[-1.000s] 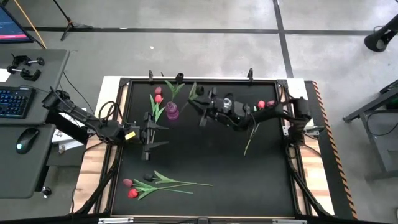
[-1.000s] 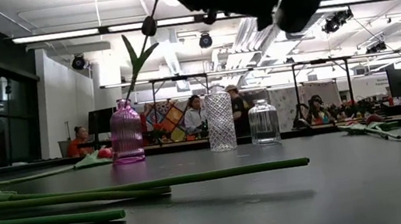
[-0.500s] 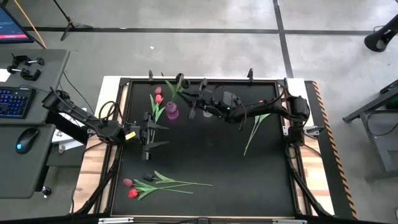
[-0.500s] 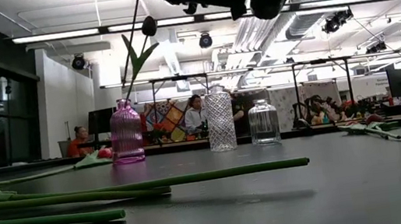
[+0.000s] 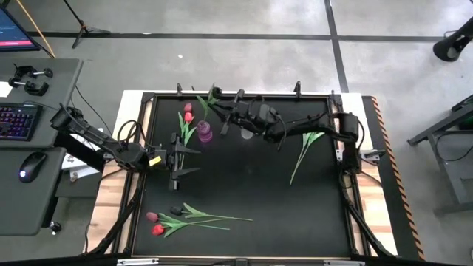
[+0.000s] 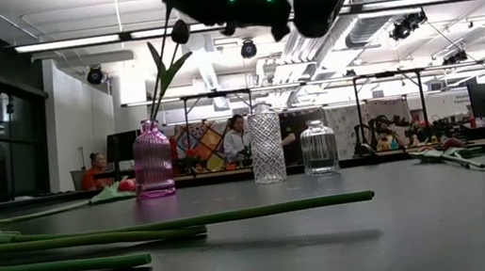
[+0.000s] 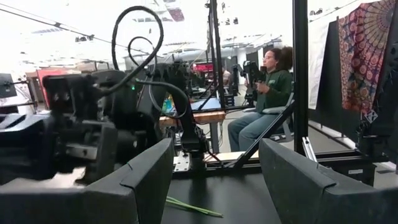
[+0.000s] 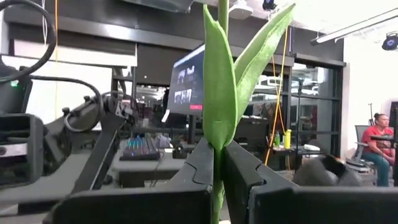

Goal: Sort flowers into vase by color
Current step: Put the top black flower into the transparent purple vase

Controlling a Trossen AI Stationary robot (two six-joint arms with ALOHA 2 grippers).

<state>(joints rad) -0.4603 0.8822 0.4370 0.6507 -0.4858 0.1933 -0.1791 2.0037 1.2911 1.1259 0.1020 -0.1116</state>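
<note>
Fingers: your right gripper [image 8: 219, 168] is clamped on a dark-headed tulip's stem [image 8: 217, 112], holding it upright above the pink vase [image 6: 153, 159] at the table's far side; your left gripper [image 5: 185, 159] waits spread and unloaded near the table's left edge. Step in hand, as judged: placing this tulip. Next: lower the stem into the neck, then release.

Three vases [image 6: 266, 144] crowd back edge; centre open.

keyboard [image 5: 16, 120], mouse [image 5: 28, 165], seated person [image 7: 264, 93]
</note>
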